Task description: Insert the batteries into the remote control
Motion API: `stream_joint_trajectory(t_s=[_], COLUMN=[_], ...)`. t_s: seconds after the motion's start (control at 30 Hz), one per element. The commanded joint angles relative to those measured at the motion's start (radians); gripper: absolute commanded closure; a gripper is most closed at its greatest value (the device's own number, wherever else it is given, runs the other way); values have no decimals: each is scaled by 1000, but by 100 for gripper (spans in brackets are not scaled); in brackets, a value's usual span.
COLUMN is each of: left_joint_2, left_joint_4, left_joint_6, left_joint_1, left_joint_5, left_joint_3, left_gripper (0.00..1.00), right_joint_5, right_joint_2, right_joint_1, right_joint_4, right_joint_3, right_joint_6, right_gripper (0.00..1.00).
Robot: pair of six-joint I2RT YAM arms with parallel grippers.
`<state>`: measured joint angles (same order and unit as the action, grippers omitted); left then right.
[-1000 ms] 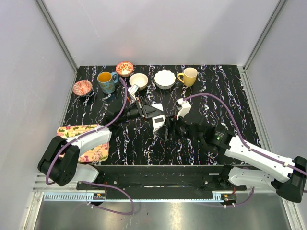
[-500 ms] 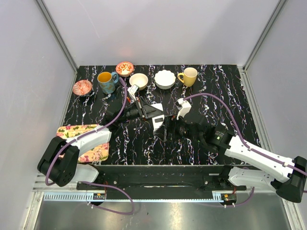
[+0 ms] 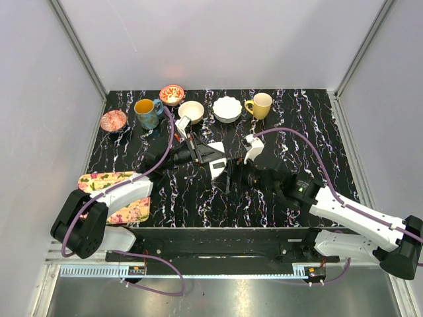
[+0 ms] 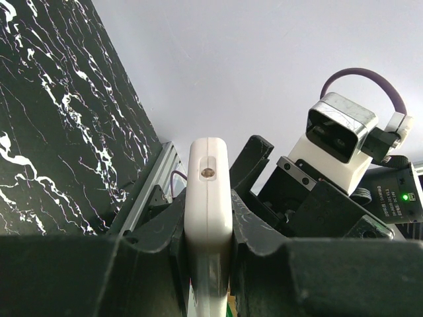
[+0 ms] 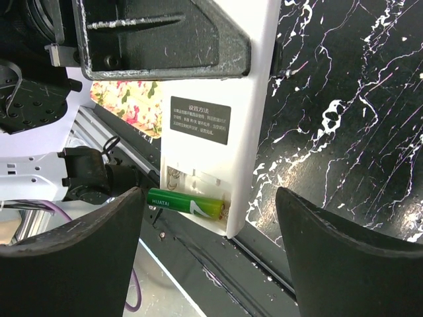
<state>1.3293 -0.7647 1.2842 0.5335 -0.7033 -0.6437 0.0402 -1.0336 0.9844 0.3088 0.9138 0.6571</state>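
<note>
Remote control [image 4: 208,191] clamped by left gripper [image 4: 209,241], right gripper [image 5: 210,228] spread, battery [image 5: 188,203] visible right-wrist only

Your remote control [image 5: 221,119] was white, its label dark grey with white print, and your battery [image 5: 185,202] was bright green with white lettering. The table [image 3: 297,125] you worked on was black, veined white like marble. It carried a yellow mug [image 3: 262,104], a white bowl [image 3: 227,109] and a pink-flowered mat [image 3: 99,179].

One battery [image 5: 187,203] lies in the remote control [image 5: 251,132] compartment's near end.
</note>
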Motion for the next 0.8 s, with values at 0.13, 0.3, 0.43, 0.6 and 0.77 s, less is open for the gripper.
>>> stream_joint_trajectory(t_s=[0.13,0.3,0.43,0.6,0.77], left_joint_2=[-28,-28,-30,-32,-28], left_joint_4=[-73,-74,-73,-76,-71], left_joint_6=[-3,-5,-5,-3,-6], left_joint_1=[-6,-6,-6,-6,-6], left_joint_5=[11,8,11,10,10], left_joint_3=[10,9,9,7,7], left_gripper=[100,100,100,100,100], right_joint_5=[1,-3,-11,-17,-13], right_joint_2=[0,-5,-8,-6,1], right_joint_1=[-12,-15,-20,-20,-23], right_joint_4=[-54,-60,-62,-60,-62], right_joint_3=[33,36,33,28,26], right_joint_6=[15,15,15,16,19], right_gripper=[9,16,21,21,14])
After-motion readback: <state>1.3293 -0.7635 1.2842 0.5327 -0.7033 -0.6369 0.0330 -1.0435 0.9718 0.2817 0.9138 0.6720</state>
